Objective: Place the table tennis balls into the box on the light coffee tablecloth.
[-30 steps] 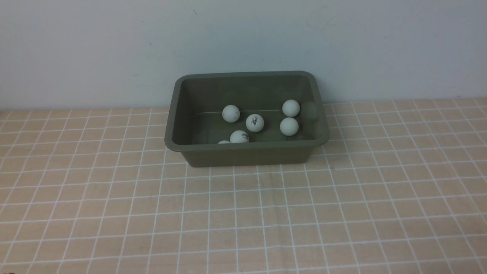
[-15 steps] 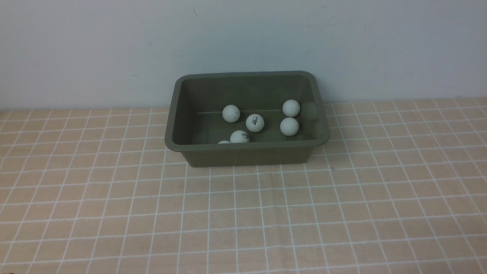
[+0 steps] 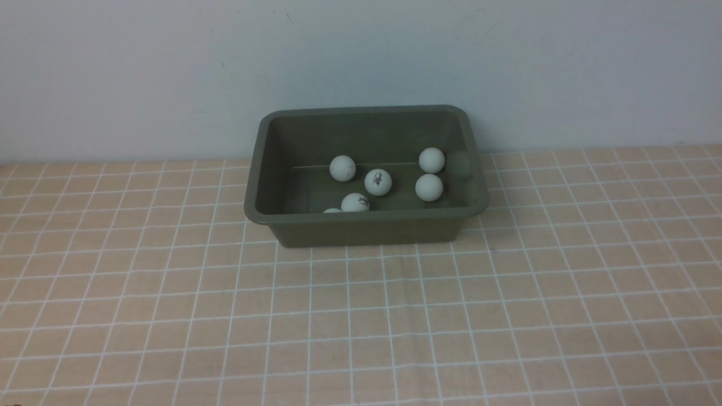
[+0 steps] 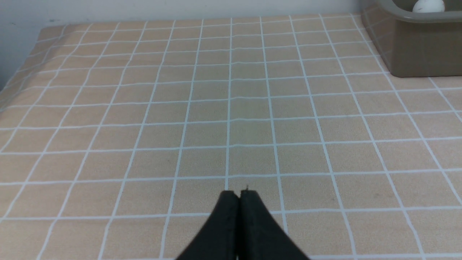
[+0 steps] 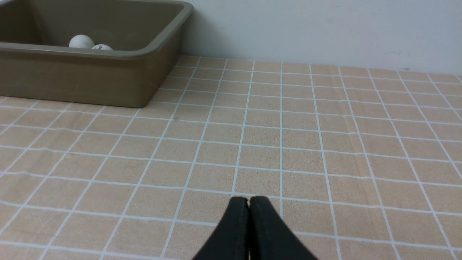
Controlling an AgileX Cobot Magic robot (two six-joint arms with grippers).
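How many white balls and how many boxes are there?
Small matte white table tennis balls: 6, all inside the box, one mostly hidden behind its near rim
Olive-green rectangular plastic box: 1
Total: 7

Soft, even light fills all three views, fairly bright, with no hard glare. The rectangular olive-grey-green plastic box (image 3: 366, 228) casts only a faint, diffuse shadow on the light peach-beige grid-lined tablecloth (image 3: 507, 316). The small matte white table tennis balls (image 3: 378, 182) show gentle shading underneath and dim reflections in the box walls. The front view is slightly soft and grainy. In the wrist views the cloth's grid stays fairly sharp, with a slightly darker band down the middle of the left one.
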